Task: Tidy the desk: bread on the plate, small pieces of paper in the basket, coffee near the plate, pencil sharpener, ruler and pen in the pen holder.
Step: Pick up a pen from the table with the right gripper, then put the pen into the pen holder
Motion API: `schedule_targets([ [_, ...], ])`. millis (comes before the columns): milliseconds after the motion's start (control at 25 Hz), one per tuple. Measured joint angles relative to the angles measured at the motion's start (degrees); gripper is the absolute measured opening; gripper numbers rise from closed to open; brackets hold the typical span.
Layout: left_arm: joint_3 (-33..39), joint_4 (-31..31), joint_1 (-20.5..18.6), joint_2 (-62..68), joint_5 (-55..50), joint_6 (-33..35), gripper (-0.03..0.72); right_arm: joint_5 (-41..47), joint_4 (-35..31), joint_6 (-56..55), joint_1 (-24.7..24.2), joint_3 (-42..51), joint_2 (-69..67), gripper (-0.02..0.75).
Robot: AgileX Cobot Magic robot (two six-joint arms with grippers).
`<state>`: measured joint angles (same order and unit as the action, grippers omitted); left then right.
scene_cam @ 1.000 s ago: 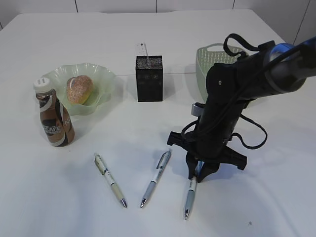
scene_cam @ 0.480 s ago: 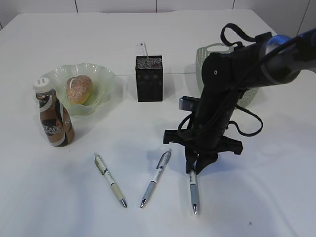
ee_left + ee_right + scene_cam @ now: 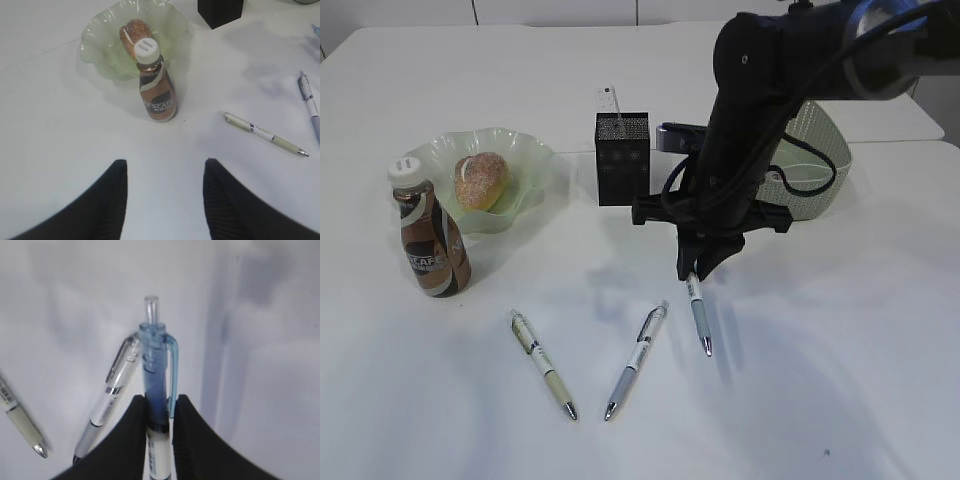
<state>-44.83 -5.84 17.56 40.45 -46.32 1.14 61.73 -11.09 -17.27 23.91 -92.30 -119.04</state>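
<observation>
Held pen (image 3: 699,318): blue-clipped, hanging tip-down off the desk, pinched in the right arm's jaws.
Loose pens: one cream (image 3: 544,363), one silver (image 3: 636,359), lying near.
Bread (image 3: 480,180): on green plate (image 3: 525,160), far left.
Coffee bottle (image 3: 429,238): upright beside plate.
Pen holder (image 3: 622,159): black, centre-far.
Basket (image 3: 817,152): green, far right.

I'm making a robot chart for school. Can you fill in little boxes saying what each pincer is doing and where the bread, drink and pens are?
right pincer: shut on blue-clip pen, lifted off the table, tip hanging down
left pincer: open, holding nothing, above the table
bread: on the green plate
coffee bottle: upright, just in front of the plate
pens on table: two, cream pen and grey pen
pen holder: black box, something white sticking out
basket: green, behind the right arm
</observation>
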Motion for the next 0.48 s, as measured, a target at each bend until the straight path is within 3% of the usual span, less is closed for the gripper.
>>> schedule_targets([
  [320, 0.0, -0.22, 0.0, 0.0, 0.0, 0.0, 0.347, -2.89, 6.35, 0.12, 0.0, -4.29, 0.0, 0.133],
  [480, 0.0, -0.22, 0.0, 0.0, 0.0, 0.0, 0.347, -10.97, 10.38, 0.12, 0.0, -4.51, 0.0, 0.132],
])
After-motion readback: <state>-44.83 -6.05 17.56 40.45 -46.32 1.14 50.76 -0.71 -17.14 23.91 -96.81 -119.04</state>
